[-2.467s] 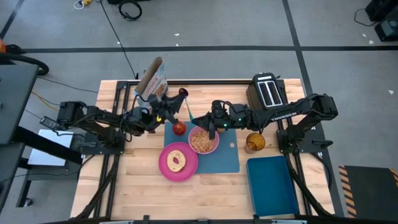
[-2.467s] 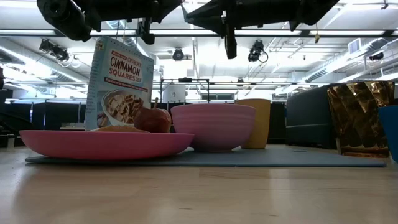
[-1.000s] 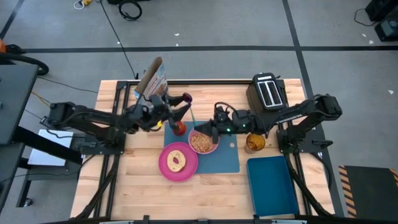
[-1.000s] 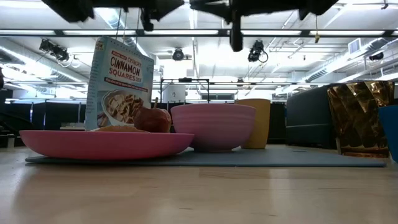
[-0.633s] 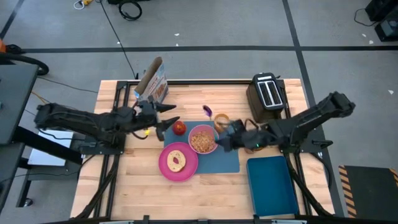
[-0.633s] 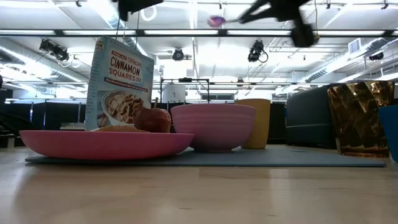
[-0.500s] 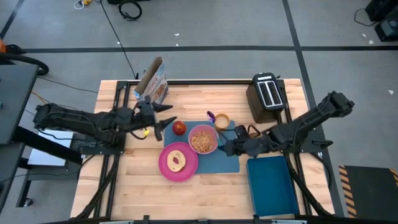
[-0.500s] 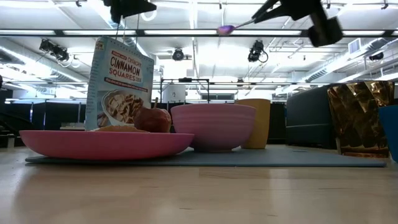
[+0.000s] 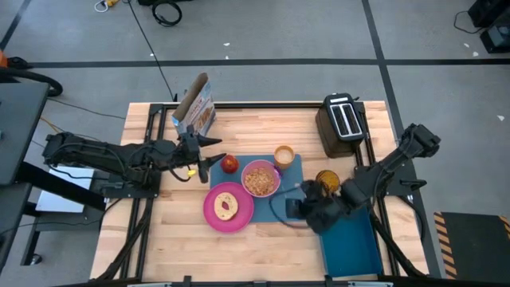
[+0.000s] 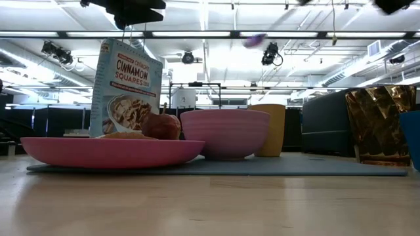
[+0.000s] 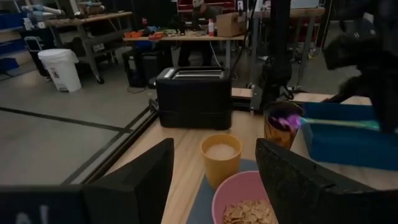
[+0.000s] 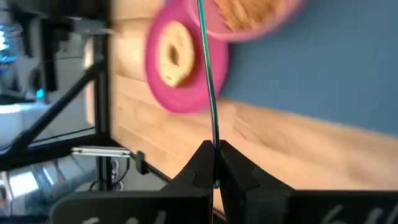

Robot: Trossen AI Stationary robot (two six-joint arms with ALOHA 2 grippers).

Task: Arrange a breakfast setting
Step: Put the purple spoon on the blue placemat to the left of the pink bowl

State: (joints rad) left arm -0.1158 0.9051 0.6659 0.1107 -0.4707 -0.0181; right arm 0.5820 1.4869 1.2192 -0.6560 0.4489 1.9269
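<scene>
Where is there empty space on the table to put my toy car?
Bare wood lies along the table's near edge, in front of the pink plate and left of the blue tray. It is crowded on the blue mat, around the bowl.

The right pincer (image 9: 293, 209) has carried the spoon (image 12: 208, 74) (clamped tight) off the bowl (image 9: 260, 178).

bare wood along table (image 9: 159, 239) front, cereal box (image 9: 194, 108) blocks back left, toaster (image 9: 343, 116) back right, blue tray (image 9: 351, 247) front right
</scene>
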